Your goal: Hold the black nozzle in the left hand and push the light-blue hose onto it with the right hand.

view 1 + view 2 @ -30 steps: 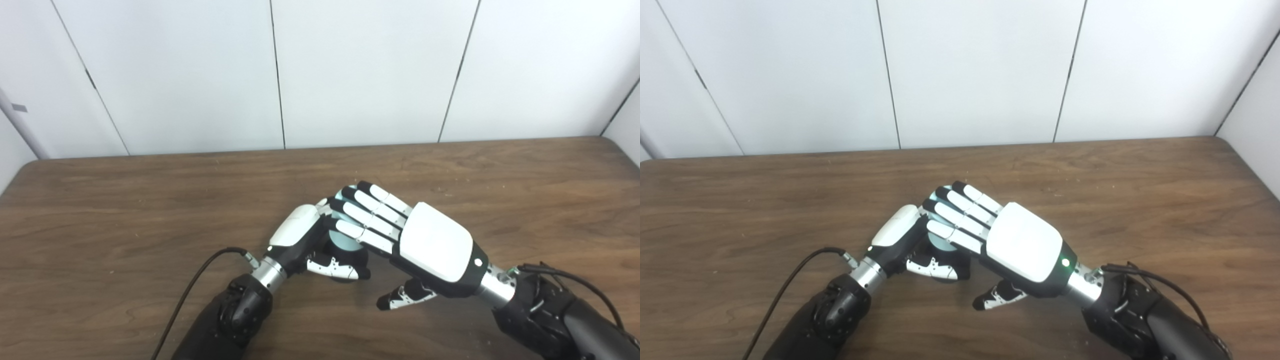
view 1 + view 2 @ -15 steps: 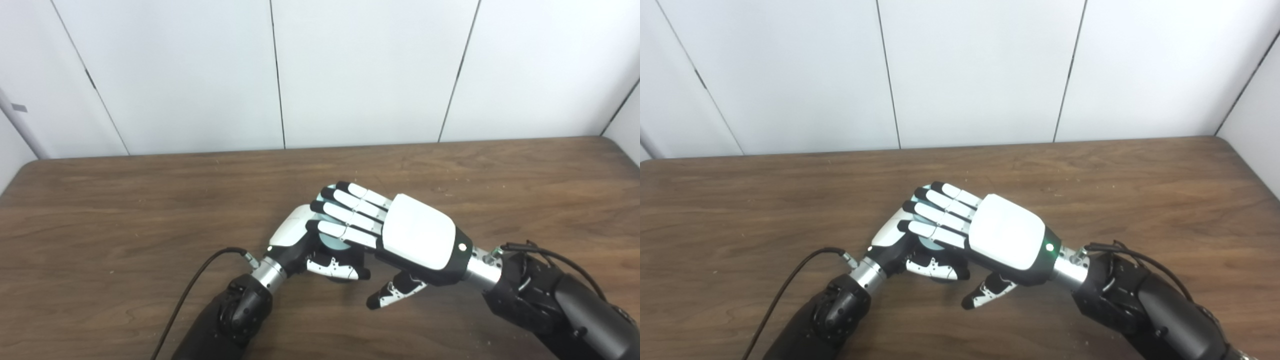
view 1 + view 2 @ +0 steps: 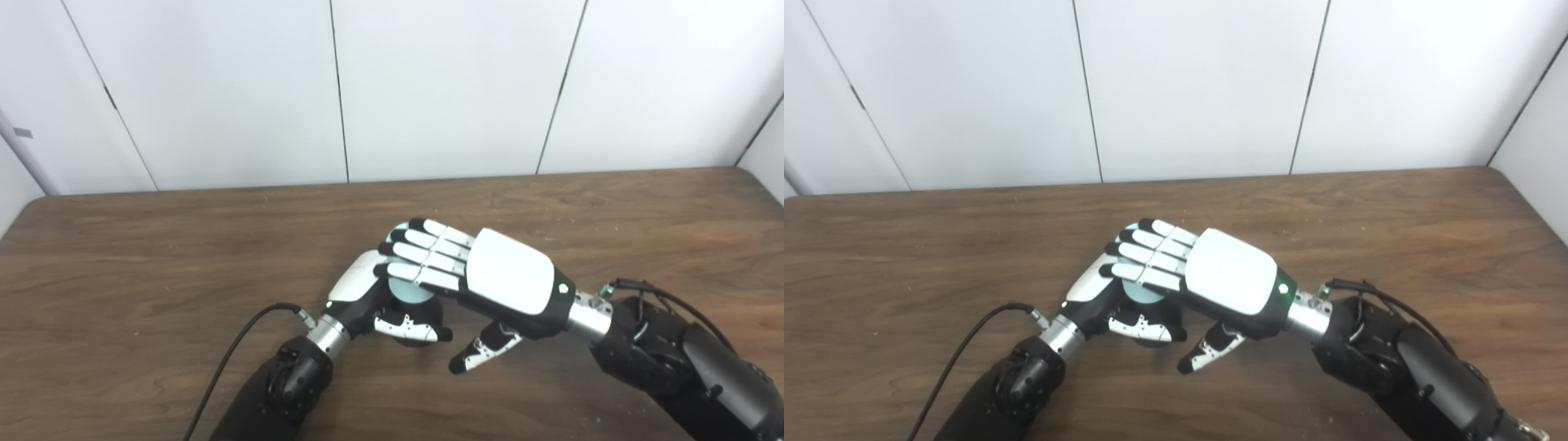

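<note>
My left hand (image 3: pixel 360 283) is shut around a short black round body, the nozzle (image 3: pixel 430 308), which stands on the table. A light-blue round piece (image 3: pixel 409 291) sits on top of it; only a small arc shows. Over that blue piece lies my right hand (image 3: pixel 497 277), palm down, fingers (image 3: pixel 422 260) straight and close together, reaching across onto the left hand. Its thumb (image 3: pixel 481 354) hangs free below, touching nothing. Whether the flat fingers press on the blue piece or hover just above it is hidden. The same stack appears in the right eye view, with the blue piece (image 3: pixel 1142 294) under the right hand (image 3: pixel 1226 277).
The brown wooden table (image 3: pixel 153 257) runs to a white panelled wall (image 3: pixel 429 86) at the back. A black cable (image 3: pixel 242 334) loops from my left wrist toward the front edge. Another cable bundle (image 3: pixel 649 291) sits at my right wrist.
My right hand has slid left and a little up the picture, so its fingers now cover most of the light-blue piece and overlap the left hand. The left hand has stayed put.
</note>
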Motion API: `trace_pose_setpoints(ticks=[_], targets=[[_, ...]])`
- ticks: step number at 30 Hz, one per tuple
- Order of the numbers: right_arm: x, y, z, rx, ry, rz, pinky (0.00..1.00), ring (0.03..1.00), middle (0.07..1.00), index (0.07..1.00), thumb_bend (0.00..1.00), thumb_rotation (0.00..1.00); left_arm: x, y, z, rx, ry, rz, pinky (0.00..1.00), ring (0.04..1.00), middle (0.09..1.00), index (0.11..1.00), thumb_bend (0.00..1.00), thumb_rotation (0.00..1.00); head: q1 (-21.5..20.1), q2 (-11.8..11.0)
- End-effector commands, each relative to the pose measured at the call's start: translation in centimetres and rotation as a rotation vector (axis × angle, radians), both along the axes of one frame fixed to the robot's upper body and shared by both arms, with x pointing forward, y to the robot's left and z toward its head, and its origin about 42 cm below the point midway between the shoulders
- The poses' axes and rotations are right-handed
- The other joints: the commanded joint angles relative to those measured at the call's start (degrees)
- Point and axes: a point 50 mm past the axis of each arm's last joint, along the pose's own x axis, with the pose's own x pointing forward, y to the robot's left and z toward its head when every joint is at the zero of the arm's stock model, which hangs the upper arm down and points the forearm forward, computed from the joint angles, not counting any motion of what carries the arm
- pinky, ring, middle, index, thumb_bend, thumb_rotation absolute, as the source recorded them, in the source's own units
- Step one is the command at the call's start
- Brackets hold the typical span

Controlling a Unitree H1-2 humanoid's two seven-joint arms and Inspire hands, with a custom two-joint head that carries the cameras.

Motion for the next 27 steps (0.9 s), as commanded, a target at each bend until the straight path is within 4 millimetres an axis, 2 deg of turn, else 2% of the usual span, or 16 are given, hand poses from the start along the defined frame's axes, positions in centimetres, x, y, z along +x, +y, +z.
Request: trace_pose_setpoints(ticks=[1,17,27], targets=[[-0.5,-0.8,-2.2,-0.213,0.162,0.0,0.94,0.966,0.968,0.927,0.72,0.18,-11.1,1.5,-12.4,0.002,0.402,0.047,1.0,0.904,0.791,0.712,0.83,0.52,-0.11,0.08],[-0.8,-1.4,-2.5,-0.22,0.206,-0.039,0.94,0.966,0.969,0.937,0.73,0.18,-11.1,1.8,-12.2,0.003,0.403,0.046,1.0,0.902,0.792,0.628,0.83,0.53,-0.37,0.44],[-1.6,-1.4,-3.6,-0.224,0.211,-0.021,0.94,0.957,0.969,0.936,0.73,0.17,-11.1,1.9,-12.3,0.015,0.404,0.045,1.0,0.902,0.793,0.62,0.84,0.53,-0.41,0.51]])
